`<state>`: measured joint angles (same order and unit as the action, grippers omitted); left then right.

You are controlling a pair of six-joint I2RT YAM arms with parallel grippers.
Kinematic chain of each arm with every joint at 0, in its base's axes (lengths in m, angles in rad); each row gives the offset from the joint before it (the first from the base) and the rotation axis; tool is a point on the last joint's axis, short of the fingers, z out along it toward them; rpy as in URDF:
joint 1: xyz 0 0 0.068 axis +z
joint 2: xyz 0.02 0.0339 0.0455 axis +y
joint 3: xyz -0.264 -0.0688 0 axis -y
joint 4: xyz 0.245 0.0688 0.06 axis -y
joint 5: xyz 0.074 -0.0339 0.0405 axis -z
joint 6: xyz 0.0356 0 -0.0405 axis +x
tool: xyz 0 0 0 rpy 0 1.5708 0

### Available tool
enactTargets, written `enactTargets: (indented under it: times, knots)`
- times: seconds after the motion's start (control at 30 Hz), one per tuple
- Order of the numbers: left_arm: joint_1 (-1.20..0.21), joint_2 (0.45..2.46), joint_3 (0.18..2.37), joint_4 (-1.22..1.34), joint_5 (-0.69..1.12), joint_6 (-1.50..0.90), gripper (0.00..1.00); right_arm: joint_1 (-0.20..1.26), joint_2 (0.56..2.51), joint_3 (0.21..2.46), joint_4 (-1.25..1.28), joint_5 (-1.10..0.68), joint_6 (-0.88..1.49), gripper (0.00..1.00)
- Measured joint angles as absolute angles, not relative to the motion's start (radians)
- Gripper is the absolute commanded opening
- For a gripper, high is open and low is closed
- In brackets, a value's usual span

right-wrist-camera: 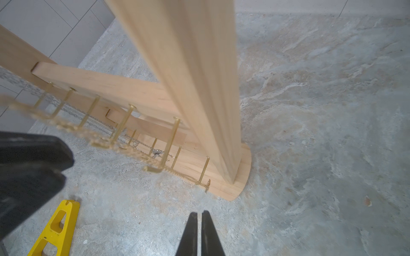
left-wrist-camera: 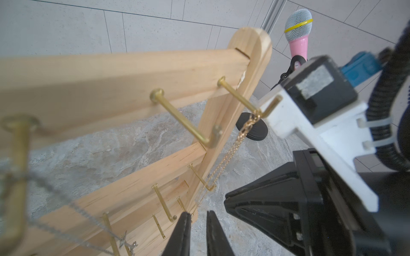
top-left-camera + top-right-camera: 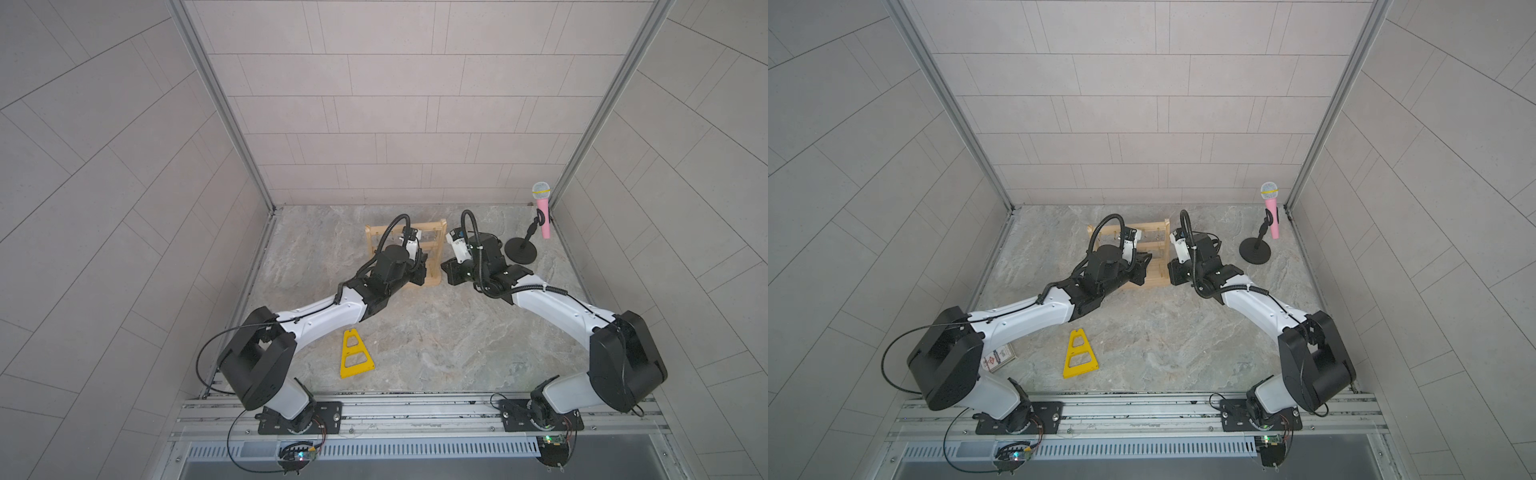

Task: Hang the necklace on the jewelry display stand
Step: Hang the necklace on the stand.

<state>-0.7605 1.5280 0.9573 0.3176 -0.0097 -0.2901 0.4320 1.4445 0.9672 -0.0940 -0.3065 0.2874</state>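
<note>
**Release of the necklace.** The pale wooden jewelry display stand [image 3: 440, 253], with three bars of brass hooks, stood at the far middle of the stone-patterned table [image 3: 415, 332]. The fine gold chain necklace [image 2: 230, 157] lay looped over the end brass hook [image 2: 240, 97] of the top bar, just beside the right upright, and hung down past the lower bars. The left gripper [image 2: 198, 216] had its jaws parted, with bare table showing between them. The chain's lower end lay against one fingertip [image 2: 182, 235]; whether it was caught there could not be told. The right gripper [image 1: 200, 216] was clenched on nothing near the foot of that upright. A good release would probably call for wider jaws and a slow retreat toward the near side, so that the fingertip dragged neither the gold chain off its hook nor the thin silver chain [image 2: 66, 201] hanging further left.
</note>
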Motion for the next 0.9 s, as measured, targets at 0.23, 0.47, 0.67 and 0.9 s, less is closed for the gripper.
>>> enactTargets:
  times: [0.23, 0.47, 0.67, 0.9]
  knots:
    - [-0.788, 1.473, 0.918, 0.315, -0.031, -0.314, 0.27, 0.432, 1.409, 0.950, -0.093, -0.306, 0.291, 0.13]
    - [-0.814, 1.383, 0.865, 0.301, -0.088, -0.342, 0.27, 0.432, 1.365, 0.907, -0.098, -0.294, 0.293, 0.15]
    - [-0.828, 1.324, 0.786, 0.289, -0.136, -0.374, 0.28, 0.432, 1.322, 0.870, -0.102, -0.283, 0.293, 0.18]
    - [-0.856, 1.256, 0.711, 0.277, -0.188, -0.401, 0.28, 0.443, 1.287, 0.840, -0.104, -0.271, 0.297, 0.21]
